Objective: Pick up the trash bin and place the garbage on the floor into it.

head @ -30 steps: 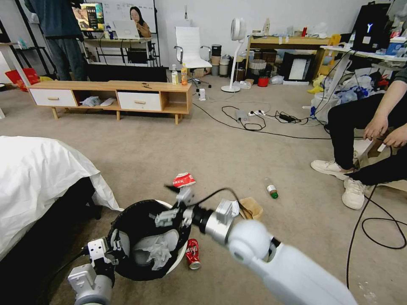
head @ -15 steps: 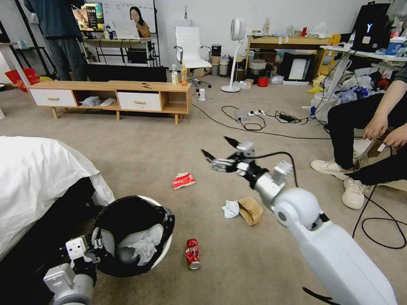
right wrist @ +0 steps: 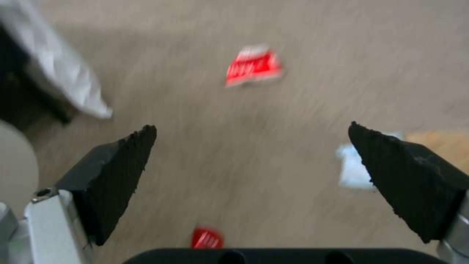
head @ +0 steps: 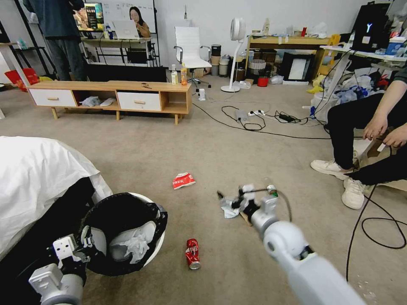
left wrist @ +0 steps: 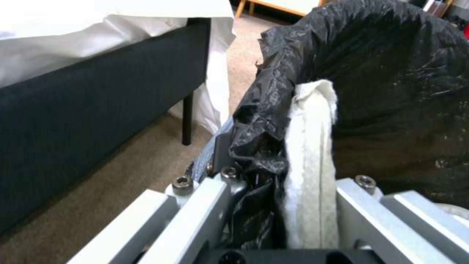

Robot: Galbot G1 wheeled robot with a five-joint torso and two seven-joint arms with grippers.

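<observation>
The right gripper (head: 229, 200) has dropped down over the floor, jaws wide and empty, while the left gripper (left wrist: 273, 190) grips the bin (head: 123, 233) rim.

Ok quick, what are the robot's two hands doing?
Left gripper: shut on the trash bin rim.
Right gripper: open, empty, above the floor.

Beige carpet (head: 169, 144) covered the room, crossed by black cables (head: 254, 127). A low wooden cabinet (head: 114, 97) with two white drawers stood at the far left. Behind it were a white office chair (head: 190, 48), a standing fan (head: 236, 51) and a wooden desk (head: 288, 42) against the pale wall (head: 212, 12). A white sheet (head: 38, 173) draped a dark frame at near left.
</observation>
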